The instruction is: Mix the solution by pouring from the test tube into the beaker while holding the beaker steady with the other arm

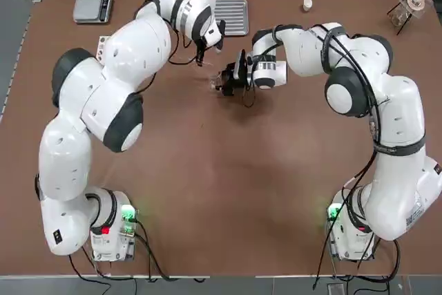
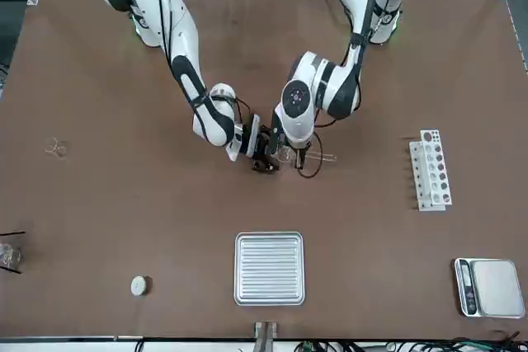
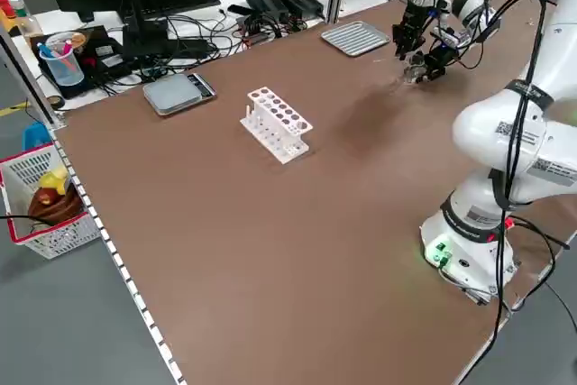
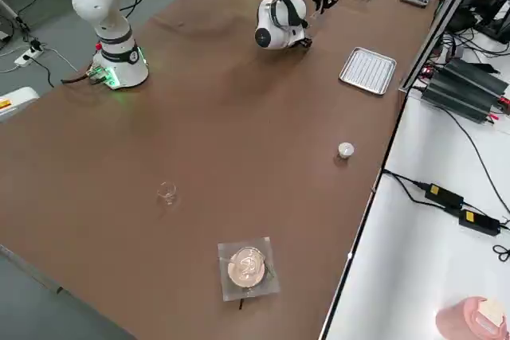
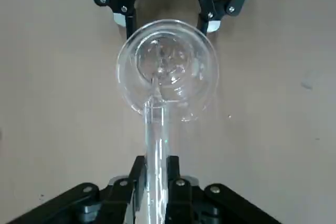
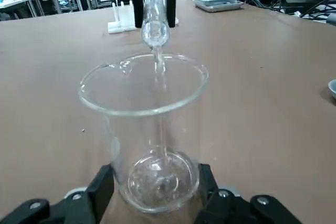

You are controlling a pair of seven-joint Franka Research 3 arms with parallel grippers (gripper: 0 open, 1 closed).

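Right wrist view: looks like mid-pour, tube tipped over the beaker.
Right hand [image 6: 156,173] has the beaker [image 6: 143,113] pinched low, over the counter [image 6: 262,129], leaving the rim free and, I'd guess, stopping any wobble. Left hand [image 5: 156,162] is pinching the test tube [image 5: 157,140], mouth angled down above the opening so the liquid lands inside. Too much tilt could splash, imo.

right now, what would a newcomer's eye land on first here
Probably the glass beaker near the table's far middle, gripped by the right end effector, with a stream running down into it. Just above its rim is the tilted test tube, held in the left end effector. Next, likely the white tube rack standing alone on the left side.
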